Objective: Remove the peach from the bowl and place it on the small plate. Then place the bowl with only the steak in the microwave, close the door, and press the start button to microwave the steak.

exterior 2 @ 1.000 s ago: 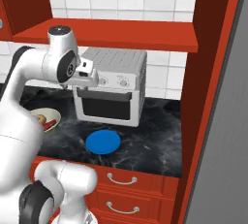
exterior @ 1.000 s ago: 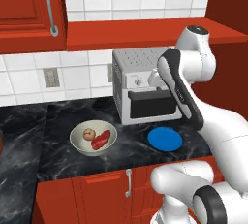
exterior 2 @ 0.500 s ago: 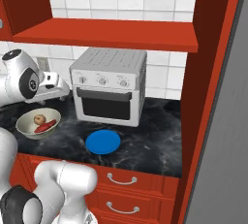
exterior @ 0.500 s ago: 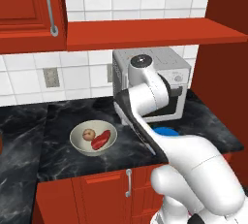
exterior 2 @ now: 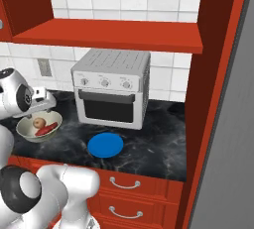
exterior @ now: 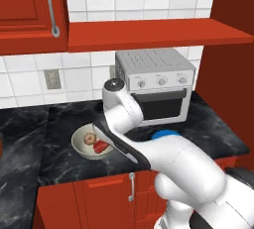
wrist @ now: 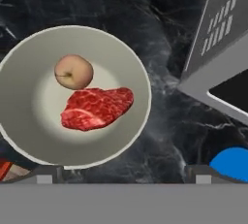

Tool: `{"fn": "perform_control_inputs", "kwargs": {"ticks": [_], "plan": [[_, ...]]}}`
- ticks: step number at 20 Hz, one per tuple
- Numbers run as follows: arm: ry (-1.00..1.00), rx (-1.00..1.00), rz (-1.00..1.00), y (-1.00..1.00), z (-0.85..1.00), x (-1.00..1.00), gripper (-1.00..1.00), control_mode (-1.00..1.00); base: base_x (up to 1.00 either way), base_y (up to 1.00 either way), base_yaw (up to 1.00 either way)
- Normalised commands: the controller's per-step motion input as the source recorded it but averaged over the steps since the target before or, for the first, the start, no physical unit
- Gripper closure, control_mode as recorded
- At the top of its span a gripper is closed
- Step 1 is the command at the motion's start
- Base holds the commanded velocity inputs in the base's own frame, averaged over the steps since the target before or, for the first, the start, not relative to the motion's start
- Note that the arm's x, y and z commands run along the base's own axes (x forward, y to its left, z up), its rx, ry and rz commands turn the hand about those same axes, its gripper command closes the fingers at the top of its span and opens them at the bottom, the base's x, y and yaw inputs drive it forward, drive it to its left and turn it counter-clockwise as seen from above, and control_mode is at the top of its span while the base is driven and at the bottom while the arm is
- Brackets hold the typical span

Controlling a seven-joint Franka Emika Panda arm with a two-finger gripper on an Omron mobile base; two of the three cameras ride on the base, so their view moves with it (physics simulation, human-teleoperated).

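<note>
A pale bowl sits on the dark marble counter and holds a tan peach and a red raw steak side by side. My gripper hovers above the bowl, open, its two tips far apart with nothing between them. From the right base view the gripper hangs just over the bowl, peach and steak. The small blue plate lies on the counter in front of the microwave, whose door is shut. My arm partly covers the bowl in the left base view.
A red shelf runs above the microwave, and a red cabinet wall closes the right side. Red drawers sit below the counter edge. A wall outlet is behind the bowl.
The arm has swung left, from in front of the microwave to above the bowl. Bowl, plate and microwave stayed put.
</note>
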Motion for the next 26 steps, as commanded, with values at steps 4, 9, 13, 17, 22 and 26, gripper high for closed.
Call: {"fn": "perform_control_inputs", "kwargs": {"ticks": [4,9,13,17,22,26], "plan": [[0.07,0.00,0.07,0.59,-0.54,0.33,-1.00,-1.00,0.00,0.00,0.00],[0.07,0.00,0.00,0.13,-0.35,0.39,-1.00,-1.00,0.00,0.00,0.00],[0.06,0.00,0.01,0.41,-0.34,0.50,-1.00,-1.00,0.00,0.00,0.00],[0.00,0.00,0.03,0.31,-0.26,0.21,-1.00,-1.00,0.00,0.00,0.00],[0.00,0.00,0.06,0.12,-0.22,0.01,-1.00,-1.00,0.00,0.00,0.00],[0.00,0.00,0.07,0.18,-0.38,0.03,-1.00,-1.00,0.00,0.00,0.00]]}}
